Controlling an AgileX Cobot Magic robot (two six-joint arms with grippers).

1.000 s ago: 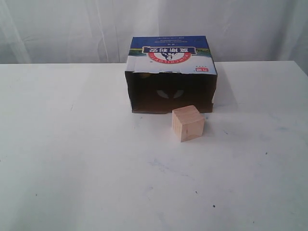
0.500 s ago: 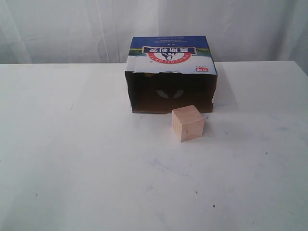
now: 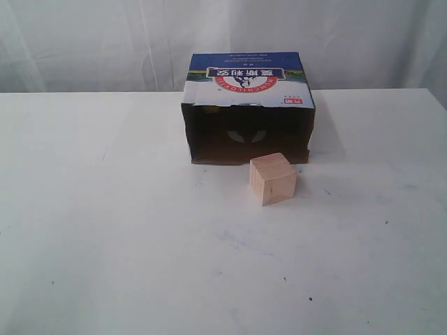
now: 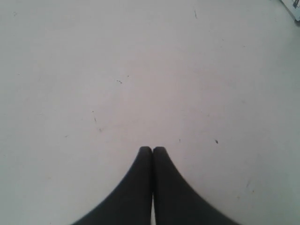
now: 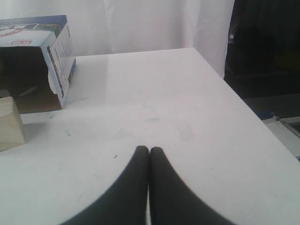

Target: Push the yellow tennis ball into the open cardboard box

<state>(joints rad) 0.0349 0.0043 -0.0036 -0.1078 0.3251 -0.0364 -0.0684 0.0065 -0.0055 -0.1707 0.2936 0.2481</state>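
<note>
The open cardboard box (image 3: 248,78) lies on its side at the back middle of the white table (image 3: 105,223), its dark opening facing the front. The yellow tennis ball does not show plainly; only a faint yellowish trace sits under the top left edge of the opening (image 3: 209,108), and I cannot tell what it is. Neither arm appears in the exterior view. My left gripper (image 4: 152,149) is shut over bare table, holding nothing. My right gripper (image 5: 149,149) is shut and empty too, well to the right of the box (image 5: 57,51).
A pale wooden cube (image 3: 272,179) stands just in front of the box's opening, right of its middle; the right wrist view catches the cube (image 5: 9,124) at its edge. The table's right edge (image 5: 243,105) drops off beside the right gripper. White curtains hang behind.
</note>
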